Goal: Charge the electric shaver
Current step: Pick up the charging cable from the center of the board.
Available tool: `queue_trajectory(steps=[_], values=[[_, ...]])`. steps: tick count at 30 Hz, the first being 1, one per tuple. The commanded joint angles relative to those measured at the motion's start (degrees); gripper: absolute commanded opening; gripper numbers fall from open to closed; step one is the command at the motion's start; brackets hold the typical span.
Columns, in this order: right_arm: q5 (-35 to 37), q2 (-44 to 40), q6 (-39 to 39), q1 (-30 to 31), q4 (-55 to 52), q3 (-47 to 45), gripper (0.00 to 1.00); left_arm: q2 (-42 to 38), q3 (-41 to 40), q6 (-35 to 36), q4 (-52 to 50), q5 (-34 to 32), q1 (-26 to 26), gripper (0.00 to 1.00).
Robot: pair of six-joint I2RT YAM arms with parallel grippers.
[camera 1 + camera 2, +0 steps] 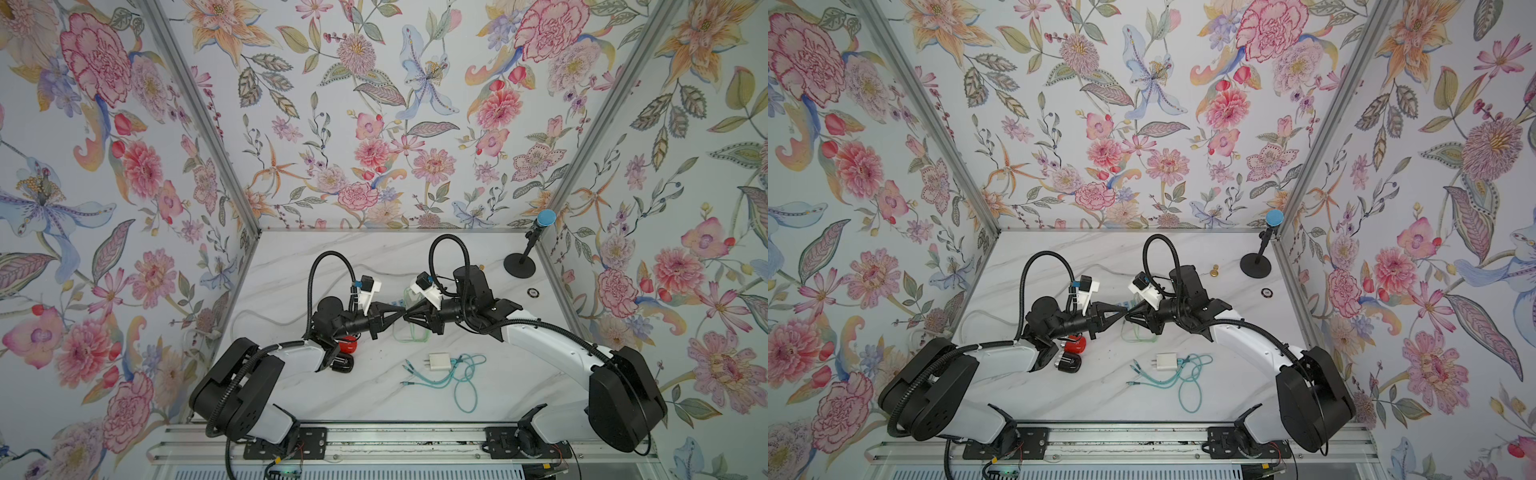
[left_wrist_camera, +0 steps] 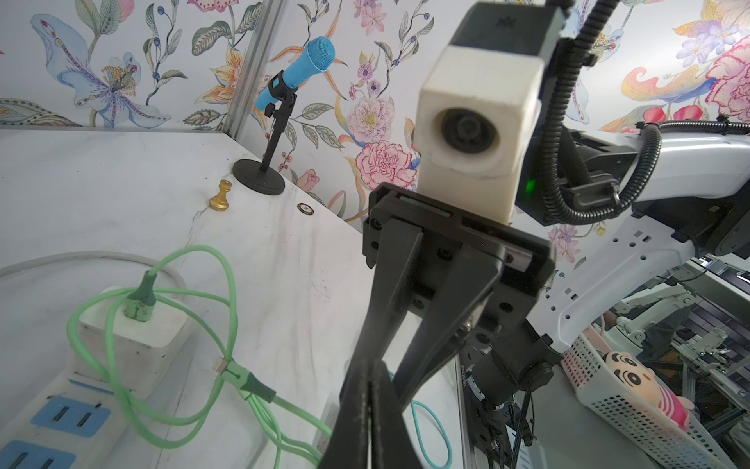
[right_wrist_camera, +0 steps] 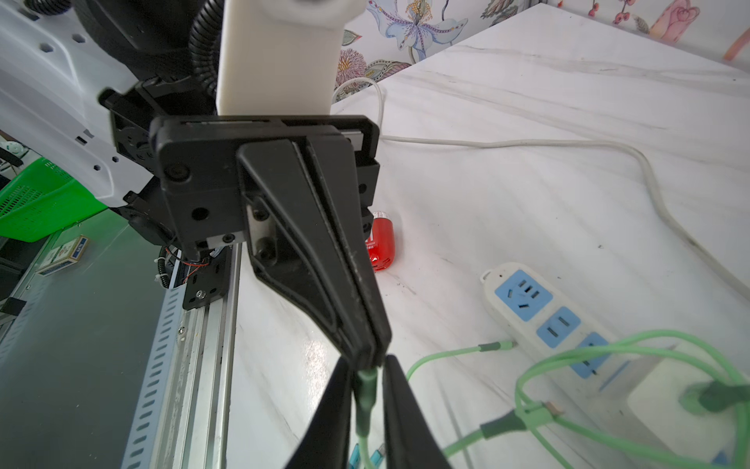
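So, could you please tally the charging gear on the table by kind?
Charging cables: 2 (green cable, teal cable)
White adapters: 2 (plugged-in adapter, loose adapter)
Power strip: 1
Total: 5

The tabletop (image 3: pixel 527 195) looks glossy marble, the power strip (image 3: pixel 542 312) matt white plastic, the green cable (image 2: pixel 243 381) rubbery.
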Motion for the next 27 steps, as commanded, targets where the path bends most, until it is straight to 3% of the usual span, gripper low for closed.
queue_trajectory(steps=[1,27], values=[[0.15,-0.84,-0.47,-0.2,0.22,1.02,0.17,0.61,1.13,-0.59,2.77,1.8,-0.44,0.0],[-0.51,1.21,-0.06,-0.34,1.33,0.52,0.2,-0.2,1.33,-0.46,2.13,1.53,-0.46,0.0]])
